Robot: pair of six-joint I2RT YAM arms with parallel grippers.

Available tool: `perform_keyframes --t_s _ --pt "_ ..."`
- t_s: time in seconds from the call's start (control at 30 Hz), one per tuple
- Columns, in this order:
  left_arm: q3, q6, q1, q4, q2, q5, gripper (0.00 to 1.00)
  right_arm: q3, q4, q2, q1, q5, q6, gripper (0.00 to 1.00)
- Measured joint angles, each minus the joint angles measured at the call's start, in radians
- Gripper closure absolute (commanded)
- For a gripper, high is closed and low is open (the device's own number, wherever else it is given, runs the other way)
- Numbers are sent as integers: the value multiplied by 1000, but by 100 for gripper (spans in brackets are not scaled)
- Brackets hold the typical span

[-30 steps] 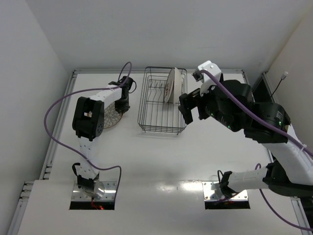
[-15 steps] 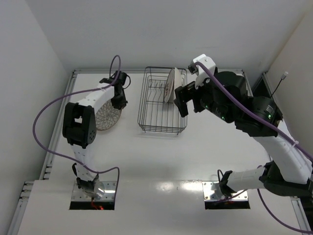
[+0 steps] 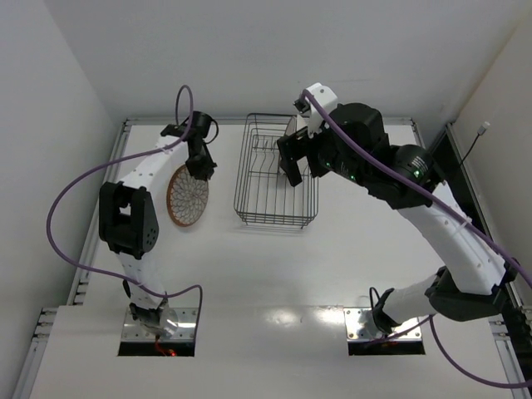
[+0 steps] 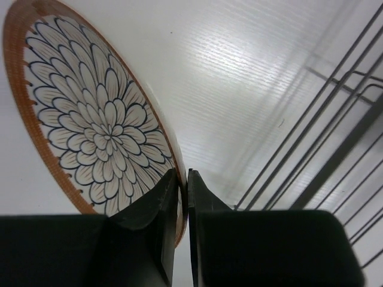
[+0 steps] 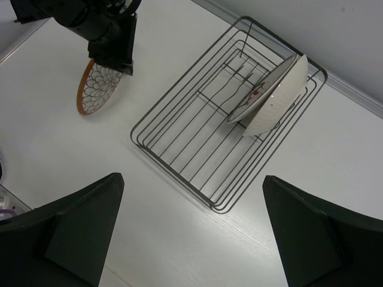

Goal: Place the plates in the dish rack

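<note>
From above there are two arms, one rack (image 3: 274,223) and two plates that can be counted. The black wire rack stands on the white table (image 3: 274,274). The left claw (image 3: 202,172) holds the upper edge of a brown-rimmed plate (image 3: 186,197), which is tilted up on edge just left of the rack. It cannot be told whether its lower edge touches the table. The right claw (image 3: 293,166) hangs over the rack's far right part and hides most of a white plate (image 3: 289,126) there.

In the left wrist view, the two fingers (image 4: 161,203) are closed on the brown-rimmed plate's rim, one on each face. The plate's face is cream with dark-outlined petals spreading from the centre, inside an orange-brown rim. The rack's wires pass on the right.

In the right wrist view, the right claw's fingers stand wide apart with nothing between them. Below them, the white plate leans on edge against the tines at one end of the rack. It has a ribbed white underside. A second plate, with small red marks on its face, leans with it. The rest of the rack holds nothing, and the brown-rimmed plate is outside it.
</note>
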Motion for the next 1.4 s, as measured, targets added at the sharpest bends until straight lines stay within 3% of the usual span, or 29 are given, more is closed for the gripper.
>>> perform_keyframes --t_s 0.37,0.67,1.03,1.4 --pt "128 -58 0 -63 -6 -2 100 -2 3 9 -71 -32 -33 1" --pt "440 -64 5 -73 -6 47 100 -146 67 -93 -151 -53 -26 1" --pt "486 -60 79 173 -21 290 100 -217 104 -172 -194 -62 -6 1" --pt "486 -275 92 718 121 757 100 -216 56 -191 -225 -64 -6 1"
